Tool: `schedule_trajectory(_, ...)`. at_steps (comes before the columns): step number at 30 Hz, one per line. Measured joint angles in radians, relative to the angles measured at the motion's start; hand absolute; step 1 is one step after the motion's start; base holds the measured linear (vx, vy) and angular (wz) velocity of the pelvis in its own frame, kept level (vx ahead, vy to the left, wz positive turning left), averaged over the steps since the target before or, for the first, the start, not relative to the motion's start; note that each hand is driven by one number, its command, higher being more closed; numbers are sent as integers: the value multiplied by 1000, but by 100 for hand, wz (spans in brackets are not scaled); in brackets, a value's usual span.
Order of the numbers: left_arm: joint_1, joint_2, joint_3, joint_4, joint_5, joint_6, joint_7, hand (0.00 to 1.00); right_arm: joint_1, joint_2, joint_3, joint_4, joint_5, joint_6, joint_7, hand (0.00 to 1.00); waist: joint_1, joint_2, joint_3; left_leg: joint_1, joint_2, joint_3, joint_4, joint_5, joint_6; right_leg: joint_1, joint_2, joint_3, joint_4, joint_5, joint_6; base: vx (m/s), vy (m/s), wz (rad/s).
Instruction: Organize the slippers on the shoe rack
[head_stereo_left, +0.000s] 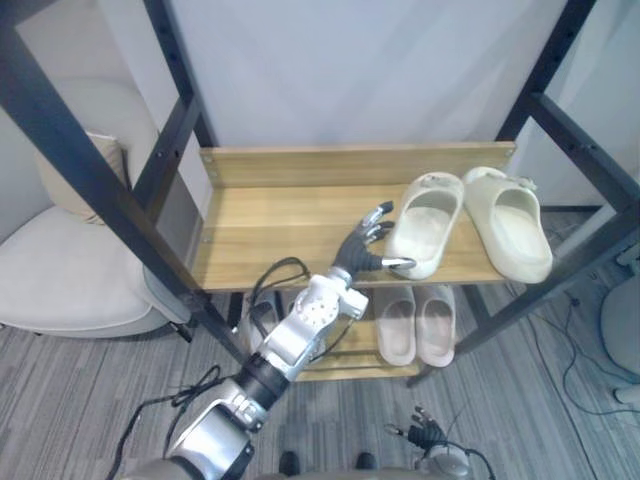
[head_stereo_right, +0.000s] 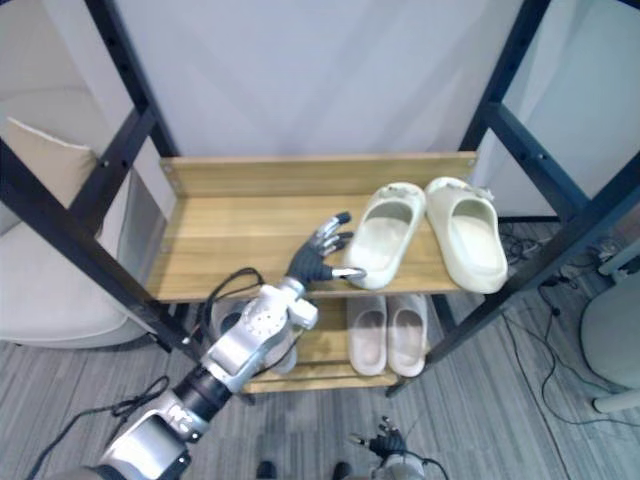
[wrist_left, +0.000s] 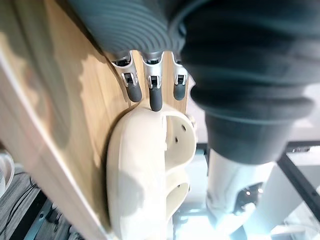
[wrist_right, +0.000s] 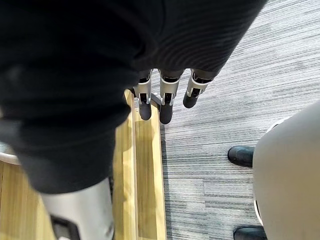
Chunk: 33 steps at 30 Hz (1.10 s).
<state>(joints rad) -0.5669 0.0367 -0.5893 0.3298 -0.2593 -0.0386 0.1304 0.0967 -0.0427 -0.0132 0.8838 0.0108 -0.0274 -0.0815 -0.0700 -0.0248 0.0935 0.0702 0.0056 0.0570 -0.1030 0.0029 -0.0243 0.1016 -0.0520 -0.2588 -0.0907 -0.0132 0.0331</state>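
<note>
My left arm (head_stereo_left: 290, 345) comes in from the lower left of the head views, closest to the camera. It ends in my left hand (head_stereo_left: 358, 250) at the front of the upper shelf (head_stereo_left: 270, 225). The hand is released, with its fingers spread and nearly straight, and it grips nothing. Its thumb tip touches the heel of the left cream slipper (head_stereo_left: 425, 225). The right cream slipper (head_stereo_left: 512, 225) lies just beside that one, toes toward the back. A pair of pale slippers (head_stereo_left: 397, 322) sits side by side on the lower shelf (head_stereo_left: 345, 365), their toes hidden under the upper shelf. My right hand (head_stereo_left: 428, 437) shows at the bottom edge, loosely spread and empty.

In the left wrist view, my fingertips (wrist_left: 156, 102) rest against the left cream slipper. The other slipper is mostly hidden behind it.

In the right wrist view, my fingers (wrist_right: 165, 112) hang relaxed and hold nothing. They are above a wooden board's edge and the grey carpet (wrist_right: 225, 100).
</note>
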Motion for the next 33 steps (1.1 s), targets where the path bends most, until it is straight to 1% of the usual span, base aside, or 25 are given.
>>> schedule_trajectory(2,-18,-15,0,24,-1,1,1,0,-5,2,0,0,1,0,-1,0,-3,-3,2,0,0,1,0,0,0,0,0,1,0,0,0,-4,4,-2)
schedule_trajectory(6,-63,-39,-35,73,0,1,3,0,-13,4,-3,0,2,0,-2,0,-15,-5,3,1,-1,11,0,0,0,-3,0,8,1,1,1,-7,10,-5)
schedule_trajectory(9,-80,-57,-35,101,0,2,23,0,-15,6,-10,0,11,0,-2,0,-15,-5,3,1,1,16,0,0,0,-5,0,15,1,4,1,-8,3,-5)
schedule_trajectory(14,-90,-57,-28,116,0,3,27,0,-15,9,-23,-2,11,0,-8,0,-15,-7,4,3,1,21,0,0,0,-5,-1,20,-1,8,1,-31,5,-3)
schedule_trajectory(17,-90,-56,-22,116,1,5,41,0,-16,22,-29,-7,11,0,-9,0,-16,-10,7,5,2,29,0,0,0,-5,-2,26,-1,9,1,-24,9,-5)
schedule_trajectory(19,-90,-54,-12,116,1,6,40,0,-16,34,-54,-8,11,0,-9,0,-16,-13,9,6,3,30,0,0,0,-5,-2,27,-1,9,1,-9,2,-2)
schedule_trajectory(22,-89,-47,14,106,1,8,39,0,-18,38,-60,-9,11,0,-9,0,-16,-14,12,5,3,29,0,0,0,-5,-2,25,1,9,1,0,0,0)
schedule_trajectory(24,-84,-33,25,76,1,11,39,0,-19,38,-60,-11,11,0,-9,0,-15,-13,15,4,3,26,0,0,0,-5,-3,22,2,9,1,-2,-2,3)
schedule_trajectory(26,-64,-6,38,-9,1,11,32,0,-19,38,-59,-11,11,0,-8,0,-14,-12,15,3,3,17,0,0,0,-3,-3,11,2,9,1,-2,-3,10)
schedule_trajectory(29,-17,6,63,-103,-7,7,19,0,-21,38,-53,-11,11,0,-7,0,-9,-12,15,3,2,9,0,1,0,0,-3,-2,2,8,2,-4,0,10)
schedule_trajectory(30,16,27,61,-163,-23,6,16,0,-24,38,-49,-9,11,0,-7,0,-7,-11,15,0,1,-1,1,4,0,2,-6,-6,2,8,2,-10,5,13)
schedule_trajectory(33,82,30,47,-280,-78,5,3,0,-17,31,-19,-5,11,0,-7,0,15,-9,15,-7,-3,-18,1,8,1,1,-8,-11,2,7,2,-25,5,19)
